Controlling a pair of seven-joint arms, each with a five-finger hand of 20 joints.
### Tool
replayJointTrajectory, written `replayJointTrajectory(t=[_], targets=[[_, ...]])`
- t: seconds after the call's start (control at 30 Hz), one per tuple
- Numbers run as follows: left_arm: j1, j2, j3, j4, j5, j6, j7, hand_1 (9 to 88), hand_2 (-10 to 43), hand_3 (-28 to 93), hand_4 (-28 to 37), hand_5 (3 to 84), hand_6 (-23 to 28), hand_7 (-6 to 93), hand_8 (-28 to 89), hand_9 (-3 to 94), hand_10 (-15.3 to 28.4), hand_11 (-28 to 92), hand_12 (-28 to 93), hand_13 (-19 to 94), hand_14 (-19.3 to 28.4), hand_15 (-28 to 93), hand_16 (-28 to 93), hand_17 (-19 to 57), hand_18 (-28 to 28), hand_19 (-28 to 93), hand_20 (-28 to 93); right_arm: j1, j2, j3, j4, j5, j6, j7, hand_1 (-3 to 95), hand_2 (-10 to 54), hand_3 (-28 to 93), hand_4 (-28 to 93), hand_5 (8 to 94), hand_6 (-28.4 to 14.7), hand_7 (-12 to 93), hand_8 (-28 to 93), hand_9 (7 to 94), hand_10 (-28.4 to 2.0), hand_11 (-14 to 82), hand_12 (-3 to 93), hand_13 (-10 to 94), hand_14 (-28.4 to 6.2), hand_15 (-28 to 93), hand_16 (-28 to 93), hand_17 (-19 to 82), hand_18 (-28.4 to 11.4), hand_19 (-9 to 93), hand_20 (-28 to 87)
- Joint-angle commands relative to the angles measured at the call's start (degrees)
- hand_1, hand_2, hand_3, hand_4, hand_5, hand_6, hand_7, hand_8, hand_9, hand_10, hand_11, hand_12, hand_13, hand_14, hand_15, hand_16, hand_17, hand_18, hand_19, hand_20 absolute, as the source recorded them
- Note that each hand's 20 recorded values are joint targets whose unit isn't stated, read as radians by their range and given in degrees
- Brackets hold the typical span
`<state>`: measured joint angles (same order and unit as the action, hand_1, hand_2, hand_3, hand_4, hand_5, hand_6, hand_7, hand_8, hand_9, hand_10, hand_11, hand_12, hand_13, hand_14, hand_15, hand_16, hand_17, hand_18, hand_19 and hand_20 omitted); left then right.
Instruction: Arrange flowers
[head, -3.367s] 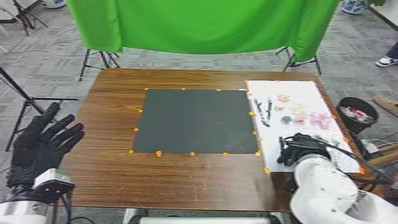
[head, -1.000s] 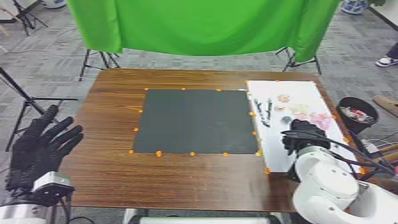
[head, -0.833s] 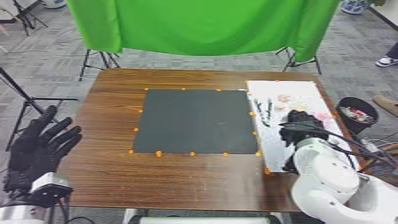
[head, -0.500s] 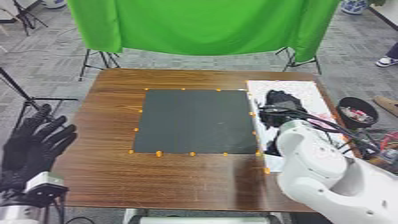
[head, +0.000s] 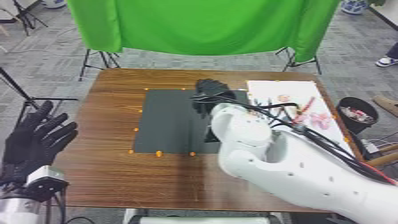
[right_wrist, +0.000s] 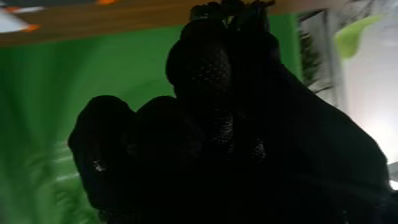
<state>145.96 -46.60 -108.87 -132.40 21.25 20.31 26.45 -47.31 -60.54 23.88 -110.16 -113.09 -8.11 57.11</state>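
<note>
- Round black bin (head: 362, 121), right side of the head view, beside the table (head: 98, 170); pink and white bits lie inside, too small to identify.
- Blue-and-white vase (head: 354, 6), upper right corner of the head view, on the floor; its contents cannot be made out.
- White sheet (head: 298, 89), right part of the table, with the loose flowers: pink flowers (head: 321, 120) toward its right edge and a small peach flower (head: 283, 98) higher up.
- Dark square mat (head: 173, 120), centre of the frame, with small orange markers (head: 159, 153) along its edges.
- Right hand (head: 211, 90), upper middle, above the mat's upper right part; in the right wrist view its fingers and thumb are pinched together on a small dark thing (right_wrist: 210, 10), kind unclear.
- Left hand (head: 31, 145), left edge, beside the table, fingers straight and spread apart.
- In the way: the white right arm (head: 266, 172) and black cables (head: 324, 142) cross from lower right, covering parts of the mat and sheet.
- Green cloth (head: 204, 25) hangs beyond the table, top of the frame.
</note>
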Motion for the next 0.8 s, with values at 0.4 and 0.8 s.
replayJointTrajectory(t=[0.4,0.8], targets=[[-11.87,0.03,4.53,2.4,3.19,-2.96,-3.04,29.7,7.5,62,-21.2,31.1,6.6,7.8,-8,26.9,18.2,23,11,19,26.5,52,-11,-6.9,28.4,54,-3,8.41,-15.59,-12.17,16.35,8.11,3.55,-0.57,53.0,0.1,79,-24,75.1,-5.4,38,22,84.1,-12.7,53.6,22.3,82,-8.0,78,22,62,-13.8,93,54],[-18.38,-3.45,6.23,4.35,6.78,-6.42,-10.89,29.7,7.4,62,-21.1,31.1,6.6,7.8,-8,26.9,18.2,23,11,19,26.6,52,-11,-6.9,28.4,54,-3,2.21,-16.63,-8.09,18.2,10.61,-2.64,2.52,53.3,0.1,78,-25,74.8,-5.0,38,20,84.1,-12.3,53.0,22.1,81,-7.8,77,22,62,-13.5,93,52]])
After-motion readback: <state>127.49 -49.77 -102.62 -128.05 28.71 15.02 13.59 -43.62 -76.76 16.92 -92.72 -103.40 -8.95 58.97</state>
